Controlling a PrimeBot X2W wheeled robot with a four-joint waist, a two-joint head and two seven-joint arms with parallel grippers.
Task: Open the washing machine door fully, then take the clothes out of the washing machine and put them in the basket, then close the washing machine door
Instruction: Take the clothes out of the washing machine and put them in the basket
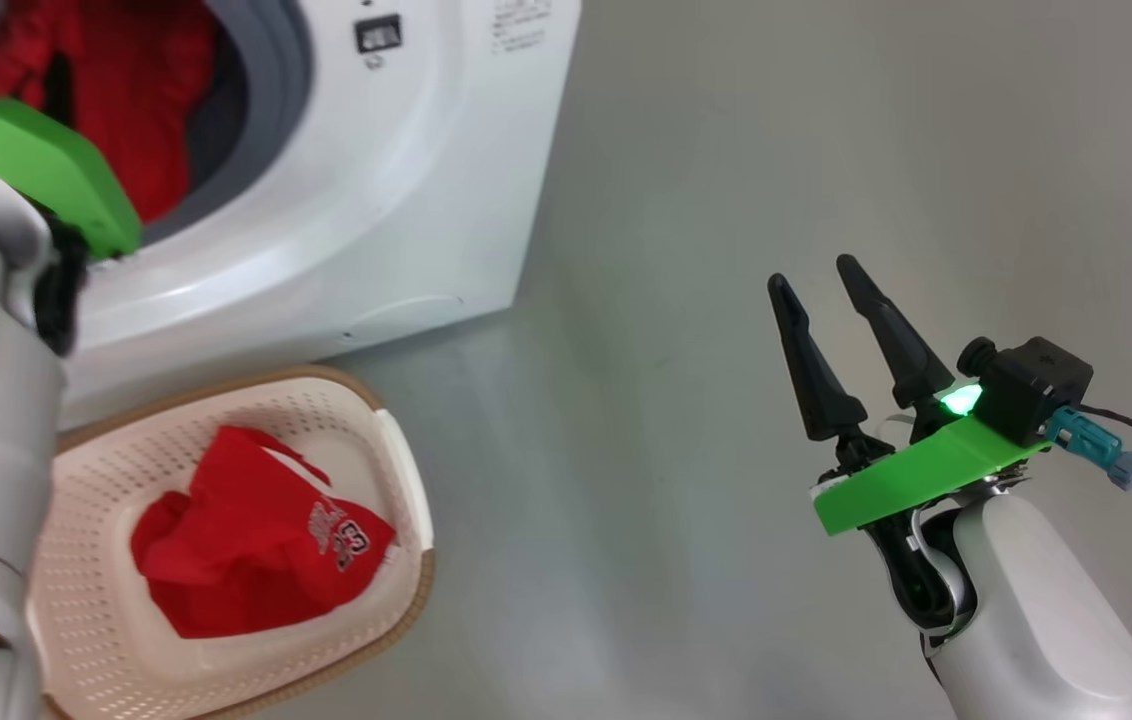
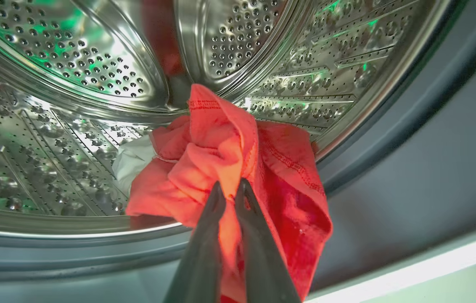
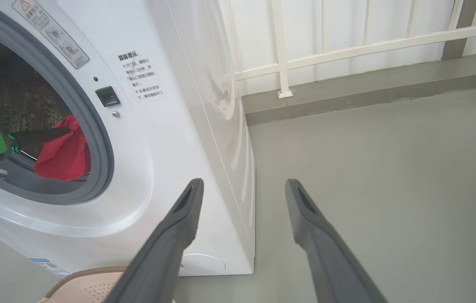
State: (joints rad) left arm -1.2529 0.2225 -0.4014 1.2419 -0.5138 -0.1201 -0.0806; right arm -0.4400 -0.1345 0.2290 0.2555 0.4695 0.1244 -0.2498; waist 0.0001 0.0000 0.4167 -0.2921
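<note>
— Left gripper (image 2: 230, 187)?
— Fingers clamped on a red jersey (image 2: 221, 143) at the mouth of the drum (image 2: 74, 63), just inside the grey ring (image 2: 389, 139). A pale cloth (image 2: 130, 162) lies touching it.
— Right gripper (image 1: 812, 273)?
— Fingers spread, holding nothing, over the floor (image 1: 706, 150) beside the washer (image 1: 406, 200).
— Basket (image 1: 86, 620)?
— On the floor before the washer, a second jersey (image 1: 246, 540) crumpled inside.

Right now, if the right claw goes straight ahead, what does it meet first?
The right claw likely meets the washing machine at its side panel first; depth is unclear, and it may instead pass over floor.
</note>
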